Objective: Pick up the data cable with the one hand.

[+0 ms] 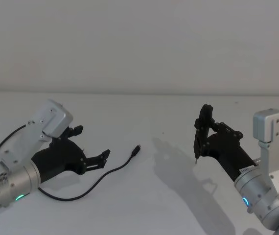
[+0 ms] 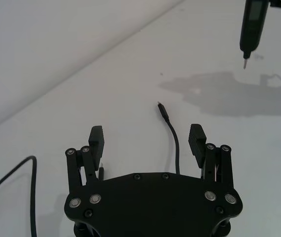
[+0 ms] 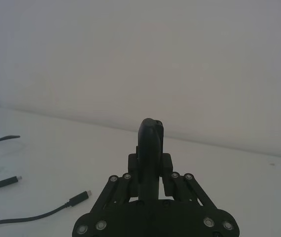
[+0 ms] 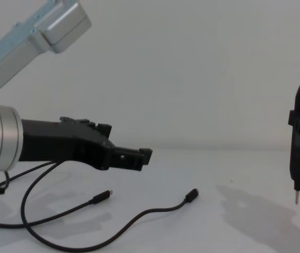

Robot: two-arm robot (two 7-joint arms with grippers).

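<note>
Left tool (image 2: 146,134) is hovering low over the bench (image 1: 159,205), its fingers spread wide and clear of the cable (image 1: 100,178); the cable is lying flat beneath it, running out between the fingers, its plug (image 1: 136,149) resting just ahead of the tips and its slack looping back beside the left arm; open bench is stretching from that plug to the right tool (image 3: 150,174), which is standing well apart, clamping an upright electric screwdriver (image 1: 201,131); the far bench edge is meeting a plain wall (image 1: 139,44).
</note>
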